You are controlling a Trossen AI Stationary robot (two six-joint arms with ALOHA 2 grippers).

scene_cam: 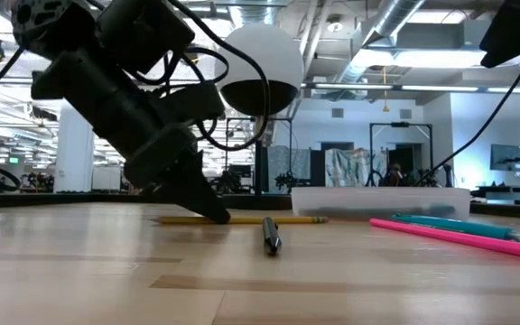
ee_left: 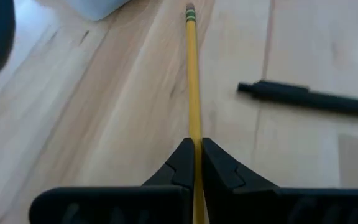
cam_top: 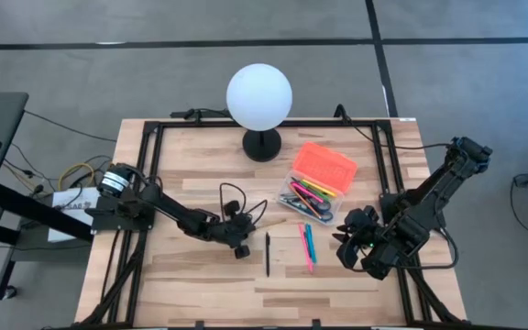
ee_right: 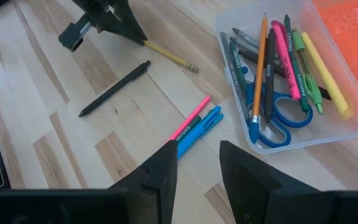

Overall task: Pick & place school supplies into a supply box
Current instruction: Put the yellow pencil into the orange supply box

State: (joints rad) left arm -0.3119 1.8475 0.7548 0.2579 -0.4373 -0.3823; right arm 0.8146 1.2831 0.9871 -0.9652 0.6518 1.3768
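A yellow pencil (ee_left: 192,74) lies near the table's middle, and my left gripper (ee_left: 196,149) is shut on it. A black pen (cam_top: 267,254) lies just nearer the front edge. To its right a pink pen (ee_right: 190,118) and a blue pen (ee_right: 199,129) lie side by side. My right gripper (ee_right: 197,155) hovers part open to the right of those two, touching nothing. The clear supply box (cam_top: 293,181) holds blue-handled scissors (ee_right: 269,121) and several pens and markers. Its orange lid (cam_top: 326,165) lies against its far side. My left gripper pinches the yellow pencil's shaft (ee_left: 194,134) between its two fingertips, toward the end away from the eraser. The fingers slant down from the table's left and lie along the pencil. The eraser end (ee_left: 190,9) points away from the gripper, low over or on the table (scene_cam: 314,219).
A white globe lamp (cam_top: 259,96) on a black foot stands at the far middle of the table. Black frame rails (cam_top: 149,165) run along the table's edges. Bare wood (cam_top: 200,284) lies near the front edge.
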